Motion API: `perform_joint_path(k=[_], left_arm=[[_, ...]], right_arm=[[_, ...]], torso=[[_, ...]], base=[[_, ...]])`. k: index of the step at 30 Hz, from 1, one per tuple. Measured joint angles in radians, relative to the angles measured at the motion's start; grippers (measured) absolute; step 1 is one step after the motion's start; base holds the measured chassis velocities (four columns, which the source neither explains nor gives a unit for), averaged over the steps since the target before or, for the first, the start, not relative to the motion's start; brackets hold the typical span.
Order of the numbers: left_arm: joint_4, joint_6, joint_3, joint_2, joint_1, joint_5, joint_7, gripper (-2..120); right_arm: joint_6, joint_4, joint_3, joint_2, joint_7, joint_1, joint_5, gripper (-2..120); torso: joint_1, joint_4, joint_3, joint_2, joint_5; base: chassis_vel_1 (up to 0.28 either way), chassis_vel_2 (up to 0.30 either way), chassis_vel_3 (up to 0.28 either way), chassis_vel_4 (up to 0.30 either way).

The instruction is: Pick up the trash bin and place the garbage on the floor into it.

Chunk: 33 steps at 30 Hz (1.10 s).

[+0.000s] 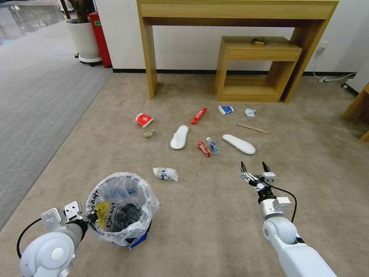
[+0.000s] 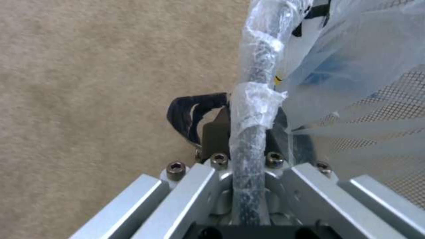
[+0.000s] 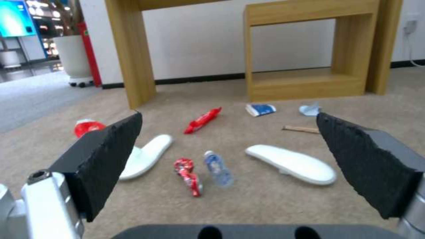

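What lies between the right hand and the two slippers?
In the head view, bare carpet separates the right hand from the slippers.

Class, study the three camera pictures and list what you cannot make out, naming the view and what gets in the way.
- Head view: the trash bin bottom is veiled by its crumpled bag liner.
- Head view: the left hand at the bin rim is hidden by its own wrist.
- Left wrist view: the bin's base is cut off.
- Head view: print on the white wad is too small.
- Right wrist view: the right hand pads cover part of the floor.
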Motion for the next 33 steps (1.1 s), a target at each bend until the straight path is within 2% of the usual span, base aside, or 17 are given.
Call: perform_joint_path(k=[15, 24, 33], left_arm=[[-0.012, 0.000, -0.005, -0.004, 0.011, 0.004, 0.002, 0], [-0.020, 0.000, -0.007, -0.011, 0.017, 0.008, 0.006, 0], [-0.023, 0.000, -0.007, -0.017, 0.021, 0.018, 0.012, 0]], right_arm=[[0.005, 0.004, 0.004, 0.004, -0.007, -0.011, -0.003, 100], [0.000, 0.009, 0.007, 0.005, -0.006, -0.019, -0.018, 100], [0.000, 0.012, 0.008, 0.008, -0.005, -0.022, -0.020, 100]], torso=[[0.000, 0.0003, 0.000, 0.000, 0.0002], [0.000, 0.0000, 0.000, 0.000, 0.0003], [0.000, 0.0000, 0.000, 0.000, 0.0000]], base=[[0.115, 0.106, -0.102, -0.103], [-0.012, 0.012, 0.008, -0.012], [-0.131, 0.150, 0.135, -0.137]])
